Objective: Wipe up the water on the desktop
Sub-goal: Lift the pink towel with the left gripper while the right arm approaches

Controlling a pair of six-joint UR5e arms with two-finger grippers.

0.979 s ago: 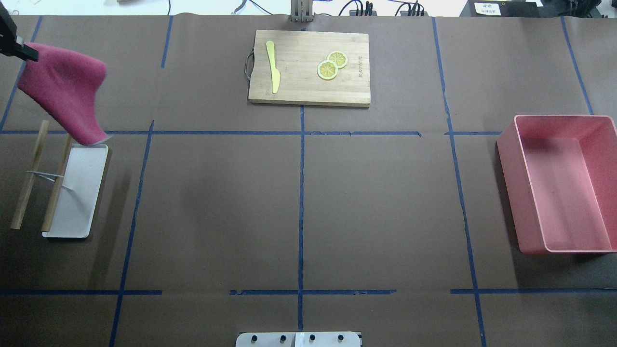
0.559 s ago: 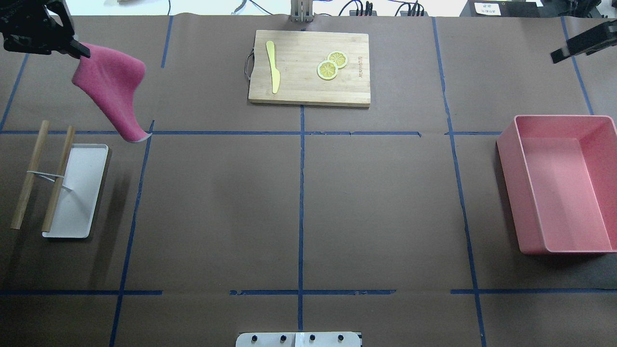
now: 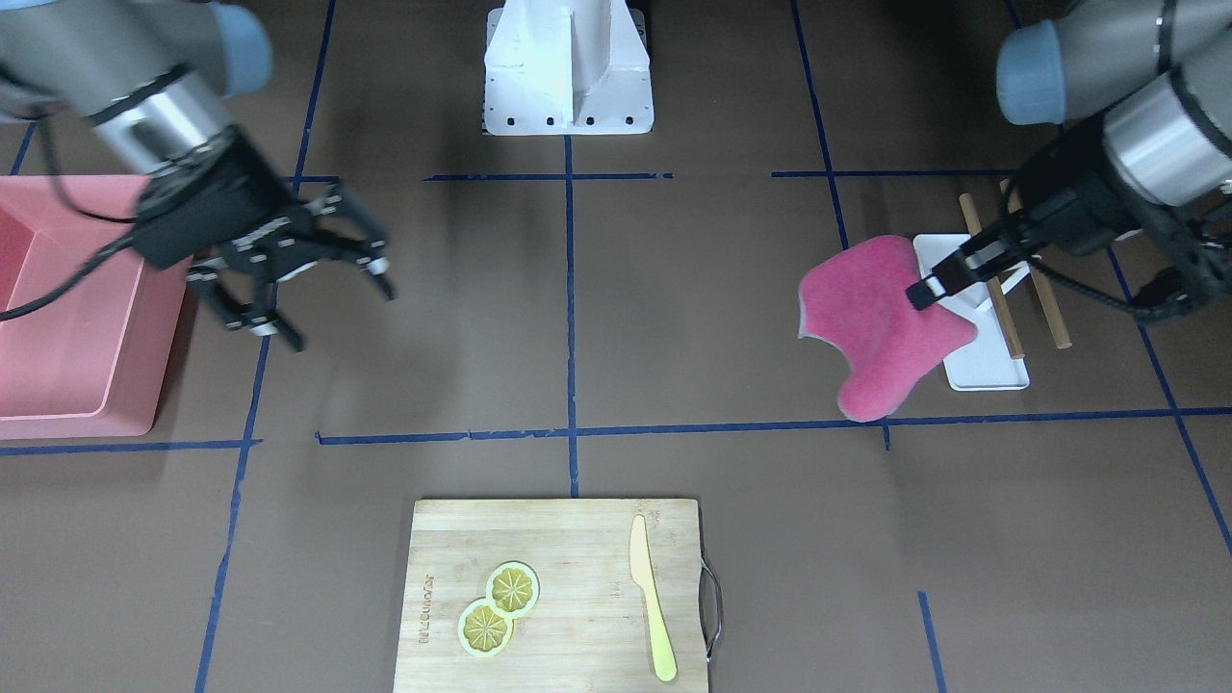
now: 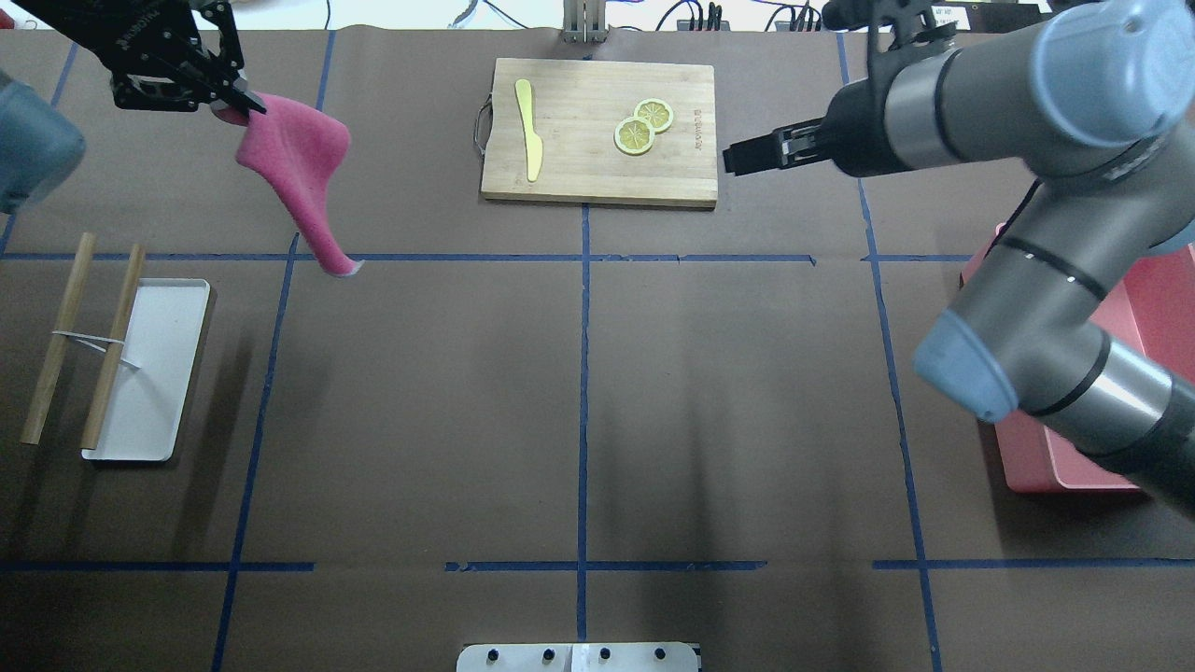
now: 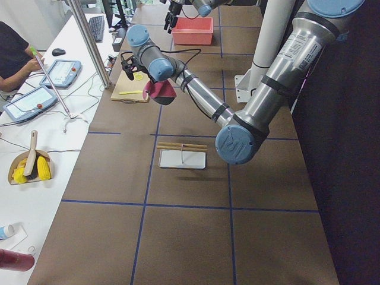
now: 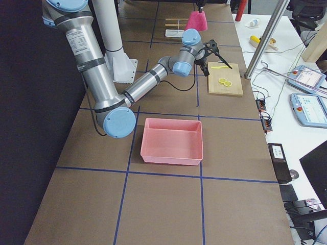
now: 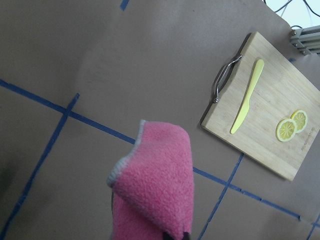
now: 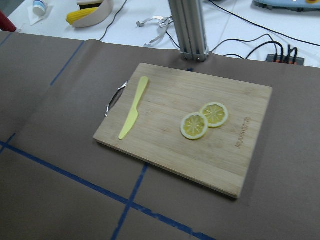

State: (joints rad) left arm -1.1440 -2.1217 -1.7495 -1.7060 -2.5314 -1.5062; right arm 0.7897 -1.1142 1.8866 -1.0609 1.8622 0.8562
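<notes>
Open desktop (image 4: 420,392) across the middle; cutting board (image 4: 597,131) blocks the far edge, pink bin (image 6: 172,158) the right, white tray (image 4: 154,373) and sticks (image 4: 58,341) the left.

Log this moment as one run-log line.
left jaws: shut on cloth, hanging above desktop | right jaws: open, empty | wiping: not started

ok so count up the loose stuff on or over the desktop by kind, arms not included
pink cloth: 1
pink bin: 1
bamboo cutting board: 1
yellow knife: 1
lemon slices: 2
white tray: 1
wooden sticks: 2
total: 9
</notes>
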